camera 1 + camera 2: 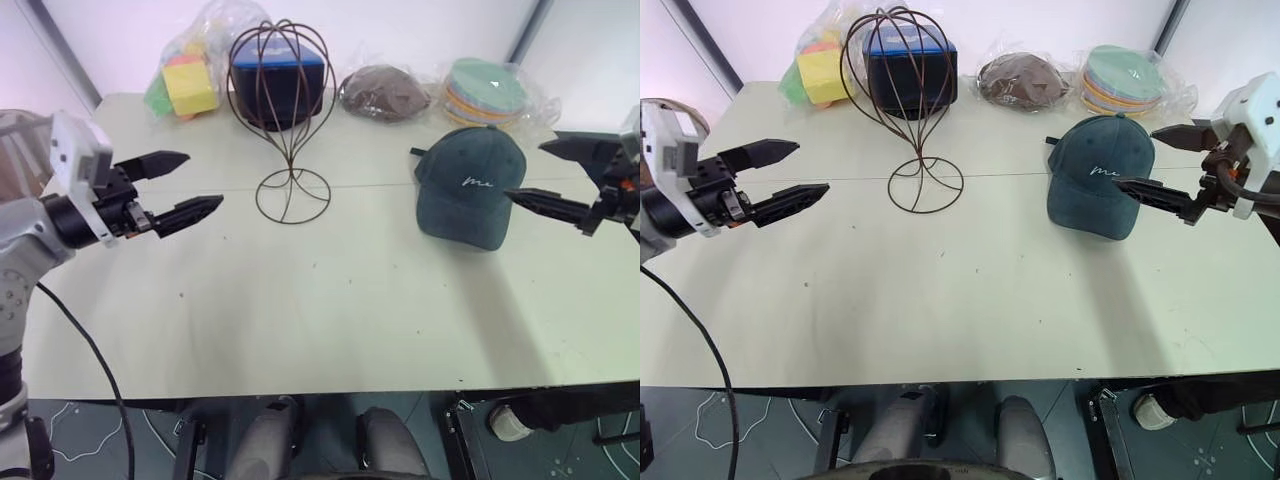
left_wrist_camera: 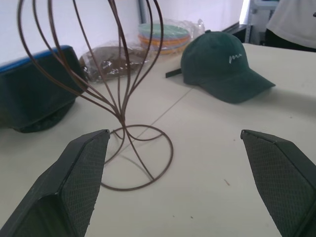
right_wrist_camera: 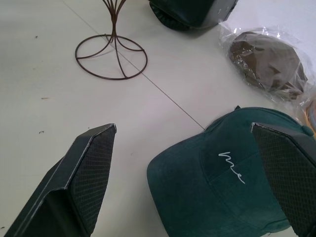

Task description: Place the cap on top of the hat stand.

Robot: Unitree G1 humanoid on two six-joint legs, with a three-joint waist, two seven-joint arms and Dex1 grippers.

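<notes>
Left gripper (image 1: 178, 187): raised above the table (image 1: 320, 320) at its left side, fingers spread wide, nothing between them, tips directed toward the hat stand. Behind it, at the far edge: bag of coloured blocks (image 1: 185, 80). Hat stand (image 1: 283, 110): upright on its round wire base, left of centre, head-shaped cage bare. Directly behind the cage: blue-black box (image 1: 300, 75). Further right along the far edge: brown hat in clear plastic (image 1: 385, 92), then stack of pastel round plates (image 1: 487, 92), also bagged. Cap (image 1: 470, 185): flat on the table, well apart from the stand, right of centre, brim toward the near edge, white script facing up. Right gripper (image 1: 1155, 160): raised above and to the right of the cap, fingers spread wide, lower fingertip over the crown's right edge; contact not discernible.
</notes>
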